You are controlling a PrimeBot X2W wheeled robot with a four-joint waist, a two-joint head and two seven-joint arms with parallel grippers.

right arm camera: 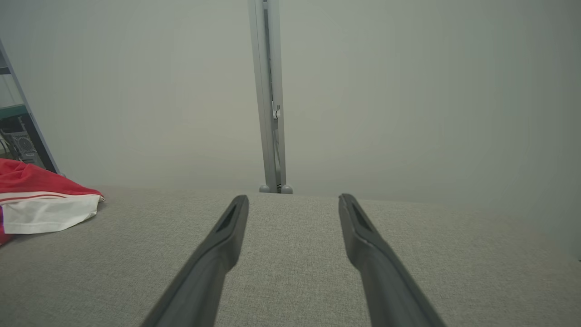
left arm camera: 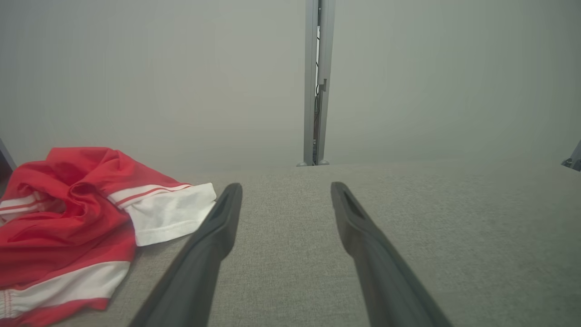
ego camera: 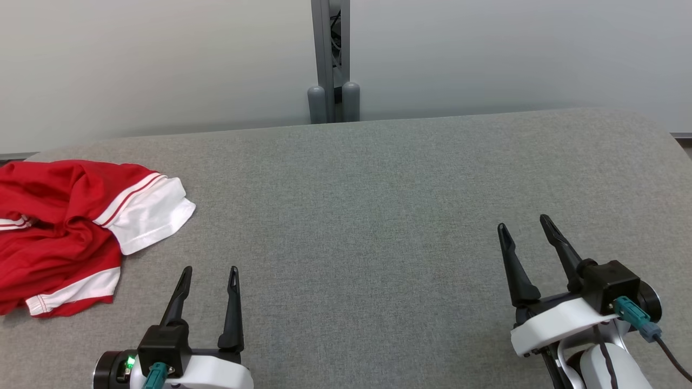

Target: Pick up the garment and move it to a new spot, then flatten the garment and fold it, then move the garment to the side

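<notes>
The garment (ego camera: 59, 227) is a red shirt with white bands and sleeve ends, lying crumpled at the left edge of the grey table (ego camera: 367, 216). It also lies at the left in the left wrist view (left arm camera: 68, 227), and a bit of it appears at the far left of the right wrist view (right arm camera: 41, 204). My left gripper (ego camera: 210, 270) hovers open near the front edge, just right of the garment and apart from it. Far off at the lower right, my right gripper (ego camera: 523, 222) is open too, with nothing between its fingers.
A grey post (ego camera: 331, 59) with two rounded caps stands behind the table's far edge against pale wall panels. The table's grey cloth surface stretches wide between the grippers and to the right.
</notes>
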